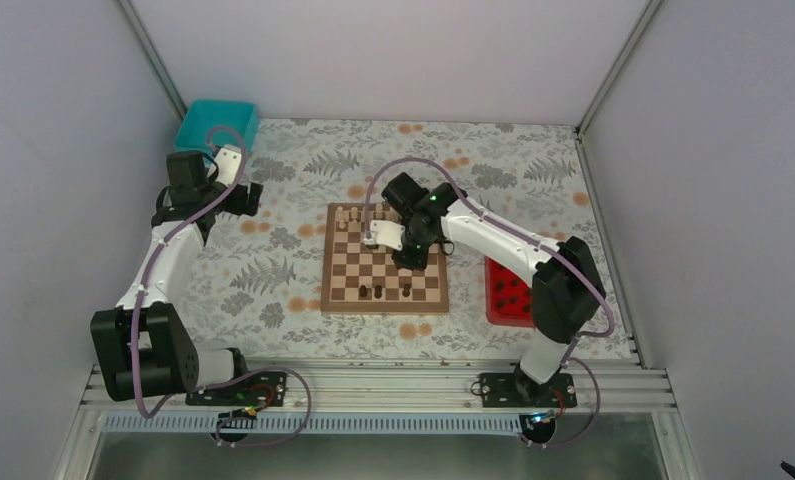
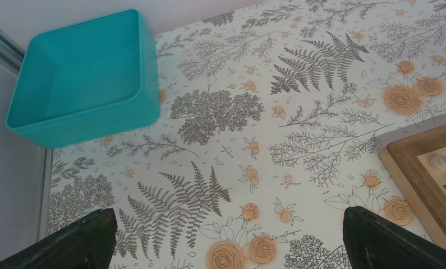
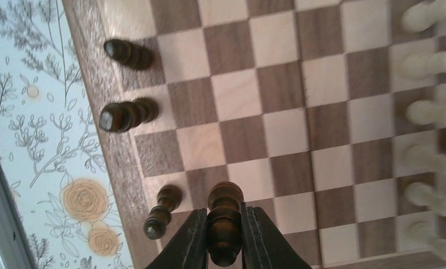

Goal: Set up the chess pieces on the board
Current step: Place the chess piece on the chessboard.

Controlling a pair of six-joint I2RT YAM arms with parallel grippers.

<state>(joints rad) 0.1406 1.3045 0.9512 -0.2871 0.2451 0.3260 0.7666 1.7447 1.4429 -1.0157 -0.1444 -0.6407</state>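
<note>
Three dark chess pieces point(image 3: 125, 115) stand on the board point(image 3: 276, 112), in the row of squares just inside the rim nearest my arms, as I see it through the right wrist camera. My right claw point(image 3: 225, 235) hangs over the middle of the board and is pinched on another dark piece point(image 3: 225, 202). It holds the piece upright between its two fingers. The base of the held piece is clear of the wood. Along the opposite edge of the board the pale pieces point(image 3: 428, 112) are lined up in their rows, a little blurred in this view. From the overhead camera I see the red tray point(image 1: 495, 315) lying on the worktop point(image 2: 321, 84) just to the right of the board, partly under the right arm, with several more dark pieces inside it. My left claw point(image 2: 226, 244) sits well off to the left with its fingers point(image 2: 80, 241) spread wide and nothing between them. It hovers above the flowered worktop, between the teal bin point(image 2: 97, 120) in the far left corner and the far left corner of the board.
</note>
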